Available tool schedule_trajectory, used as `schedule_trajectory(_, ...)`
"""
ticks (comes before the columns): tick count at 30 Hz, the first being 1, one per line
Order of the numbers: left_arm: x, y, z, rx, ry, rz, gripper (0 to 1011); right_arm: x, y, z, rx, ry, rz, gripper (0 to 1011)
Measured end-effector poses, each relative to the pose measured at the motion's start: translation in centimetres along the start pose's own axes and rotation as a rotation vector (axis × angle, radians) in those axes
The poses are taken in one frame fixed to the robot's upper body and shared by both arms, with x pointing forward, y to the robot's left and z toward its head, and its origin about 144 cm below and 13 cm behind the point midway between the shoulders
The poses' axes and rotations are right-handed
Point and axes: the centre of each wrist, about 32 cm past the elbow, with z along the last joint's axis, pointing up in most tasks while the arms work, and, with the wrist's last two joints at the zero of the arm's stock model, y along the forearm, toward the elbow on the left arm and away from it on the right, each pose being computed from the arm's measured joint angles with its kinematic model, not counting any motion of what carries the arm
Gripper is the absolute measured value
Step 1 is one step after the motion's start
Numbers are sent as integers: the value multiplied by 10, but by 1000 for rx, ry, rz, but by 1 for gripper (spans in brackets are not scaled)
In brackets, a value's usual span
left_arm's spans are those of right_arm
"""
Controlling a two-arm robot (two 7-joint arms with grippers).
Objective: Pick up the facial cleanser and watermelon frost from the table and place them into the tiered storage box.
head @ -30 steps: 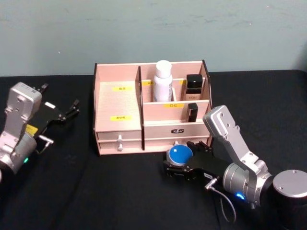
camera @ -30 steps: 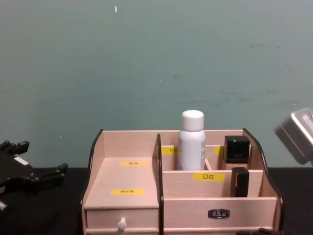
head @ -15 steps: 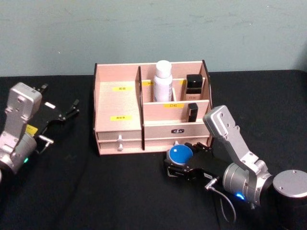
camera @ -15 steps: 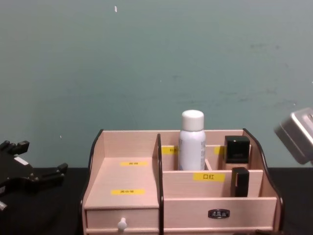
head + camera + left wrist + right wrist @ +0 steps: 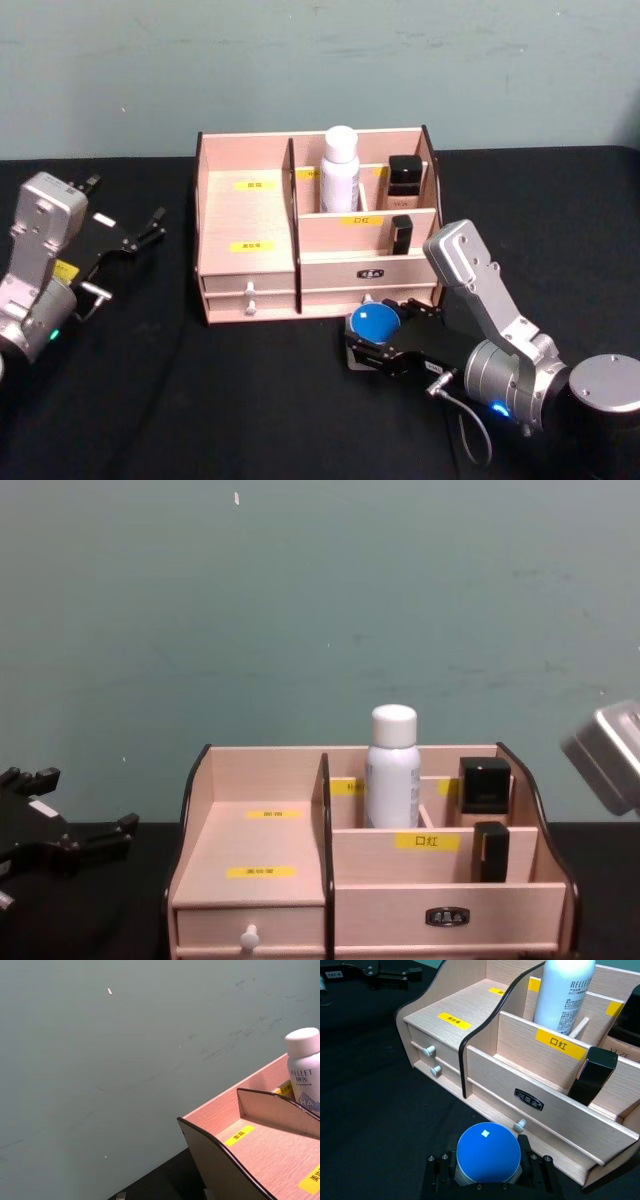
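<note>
One blue-lidded jar, body mostly hidden

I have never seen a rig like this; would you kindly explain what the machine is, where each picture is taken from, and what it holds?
This is a two-armed robot at a black table. One picture comes from its head, one from its chest, one from each wrist. On the table stands the tiered storage box, with a white bottle inside. The right gripper, in front of the box, is closed around a blue-lidded jar. The left gripper sits open at the left, holding nothing.
</note>
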Motion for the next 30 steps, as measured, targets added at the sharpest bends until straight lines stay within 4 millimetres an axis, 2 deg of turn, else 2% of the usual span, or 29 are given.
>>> schedule_trajectory(9, 0, 0, 0, 0, 0, 0, 1001, 0, -3, 6, 30, -8, 32, 721)
schedule_trajectory(18, 0, 0, 0, 0, 0, 0, 1001, -2, -3, 40, 108, -63, 78, 721)
schedule_trajectory(23, 0, 0, 0, 0, 0, 0, 1001, -4, 8, 71, 171, -95, 121, 721)
schedule_trajectory(25, 0, 0, 0, 0, 0, 0, 1001, -4, 10, 73, 176, -97, 124, 721)
schedule_trajectory(30, 0, 0, 0, 0, 0, 0, 1001, -3, 29, 93, 196, -101, 150, 721)
